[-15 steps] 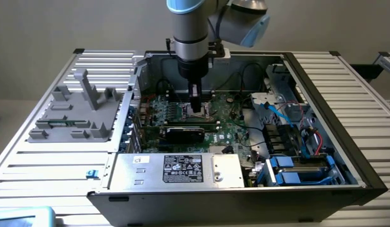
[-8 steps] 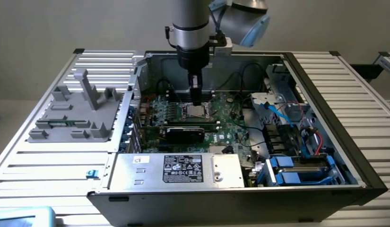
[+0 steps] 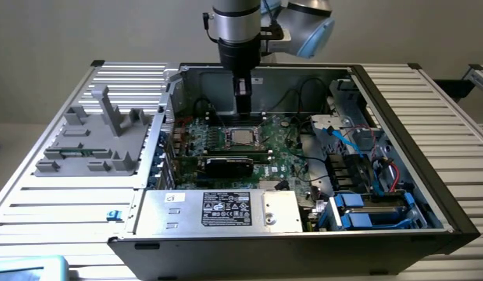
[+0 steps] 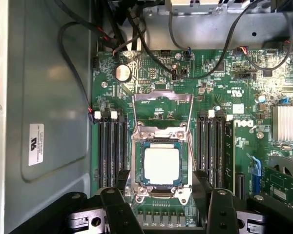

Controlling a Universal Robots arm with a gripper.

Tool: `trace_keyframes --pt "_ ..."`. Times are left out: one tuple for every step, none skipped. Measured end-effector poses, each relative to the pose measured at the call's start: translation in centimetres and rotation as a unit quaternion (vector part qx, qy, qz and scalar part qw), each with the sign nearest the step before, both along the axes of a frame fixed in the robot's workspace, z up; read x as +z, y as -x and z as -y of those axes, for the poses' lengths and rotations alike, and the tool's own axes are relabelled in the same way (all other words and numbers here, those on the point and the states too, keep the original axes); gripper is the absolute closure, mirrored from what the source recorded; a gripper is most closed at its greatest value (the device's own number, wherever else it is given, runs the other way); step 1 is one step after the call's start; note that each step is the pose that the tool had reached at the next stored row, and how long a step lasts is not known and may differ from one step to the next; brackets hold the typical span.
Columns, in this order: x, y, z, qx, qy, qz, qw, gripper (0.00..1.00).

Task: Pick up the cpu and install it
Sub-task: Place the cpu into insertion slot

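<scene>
Exterior view first, from its left: we see a grey fixture tray (image 3: 91, 143) on the slatted table (image 3: 38, 205), just beside the open computer case (image 3: 304, 252). Further along, inside the case, the gripper (image 3: 243, 114) hangs upright over the motherboard (image 3: 288, 146). The cpu (image 3: 243, 136) lies flat in the socket directly beneath it, apart from the fingertips. Just nearer the camera sits the black graphics card (image 3: 229, 165), and toward the exterior view's right are the blue drive bays (image 3: 366, 211).

In the wrist view we find the jaws spread wide and holding nothing. One finger (image 4: 118, 207) and the other (image 4: 212, 204) stand to either side of the socket frame (image 4: 136, 134), with the chip's silver top between their lines. The chip is square, so it has no long axis, and its edges run parallel to the frame. The load plate (image 4: 162, 97) is swung open. We judge the room tight, since memory slots (image 4: 112, 146) flank the socket closely on both sides.
</scene>
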State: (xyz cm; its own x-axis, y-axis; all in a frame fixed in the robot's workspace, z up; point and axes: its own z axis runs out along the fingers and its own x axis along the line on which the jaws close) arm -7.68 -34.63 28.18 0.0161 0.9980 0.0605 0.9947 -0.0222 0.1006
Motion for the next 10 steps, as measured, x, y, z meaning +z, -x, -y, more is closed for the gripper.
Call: trace_keyframes --pt "0.46 0.0 0.05 0.000 0.0001 -0.0003 1.0000 0.38" --pt "0.77 0.0 0.07 0.000 0.0001 -0.0004 1.0000 0.38" --pt "1.02 0.0 0.08 0.000 0.0000 -0.0005 1.0000 0.38" --pt "1.25 0.0 0.09 0.000 0.0001 -0.0007 1.0000 0.38" --pt "1.43 0.0 0.10 0.000 0.0001 -0.0010 1.0000 0.38" --pt "1.58 0.0 0.12 0.000 0.0001 -0.0014 1.0000 0.38" --pt "1.75 0.0 0.13 0.000 0.0001 -0.0016 1.0000 0.38" --pt "1.98 0.0 0.14 0.000 0.0001 -0.0018 1.0000 0.38" --pt "2.17 -0.1 0.14 0.000 0.0001 -0.0022 1.0000 0.38" --pt "2.36 -0.1 0.14 0.000 0.0002 -0.0023 1.0000 0.38"
